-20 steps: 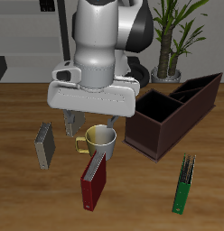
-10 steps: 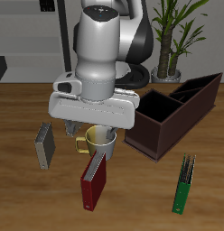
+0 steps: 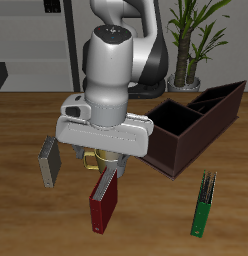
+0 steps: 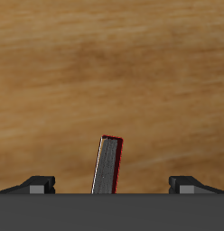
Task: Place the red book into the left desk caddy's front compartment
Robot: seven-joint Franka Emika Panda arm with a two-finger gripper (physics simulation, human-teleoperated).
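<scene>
One gripper poised above the red book, fingers spread wide with nothing between them.

No lettering or label is readable on any cover. The book stands upright near the table's front edge, just in front of a yellow mug mostly hidden by the arm; the wrist view shows its grey page edges between the two fingertips. The caddy sits well apart, farther back. A grey book and a green book stand on either side.

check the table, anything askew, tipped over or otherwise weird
Nothing looks spilled or damaged. The red book stands upright on the table, leaning a little in the wrist view, with the gripper above it. The thin green book stands alone nearer the front edge, apart from the desk caddy.
</scene>
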